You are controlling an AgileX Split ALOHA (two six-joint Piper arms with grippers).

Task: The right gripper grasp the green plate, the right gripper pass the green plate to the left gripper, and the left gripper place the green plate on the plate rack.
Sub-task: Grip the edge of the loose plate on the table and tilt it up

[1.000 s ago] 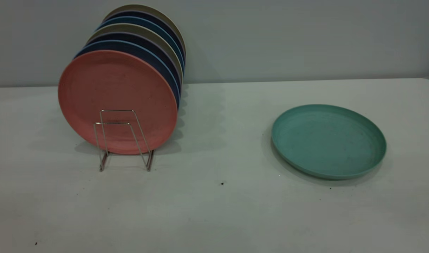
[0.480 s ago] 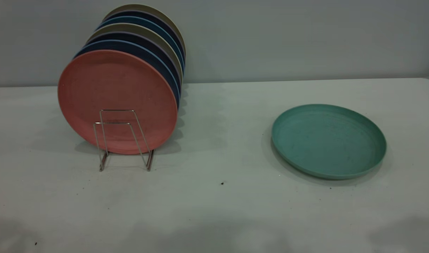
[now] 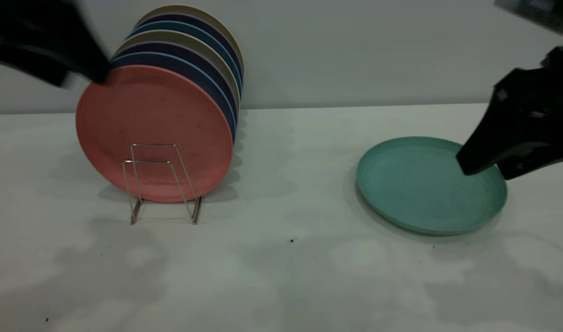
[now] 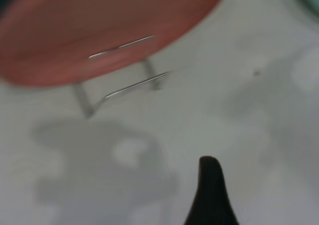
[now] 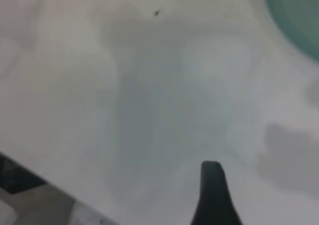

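The green plate (image 3: 419,189) lies flat on the white table at the right; its edge also shows in the right wrist view (image 5: 299,15). My right gripper (image 3: 486,171) reaches in from the right edge and hangs open over the plate's right rim, holding nothing. One of its fingers (image 5: 213,195) shows over bare table. The plate rack (image 3: 170,161) stands at the left, its two front wire loops empty; it also shows in the left wrist view (image 4: 134,83). My left gripper (image 3: 87,69) is high at the upper left, beside the racked plates.
A salmon-pink plate (image 3: 152,124) stands upright at the front of the rack, with several dark blue and olive plates (image 3: 207,60) behind it. A grey wall runs along the back. The table's edge (image 5: 45,190) shows in the right wrist view.
Both arms have come into view: the left at the upper left, the right over the green plate's right rim. Their shadows now fall on the table. The plates have not moved.
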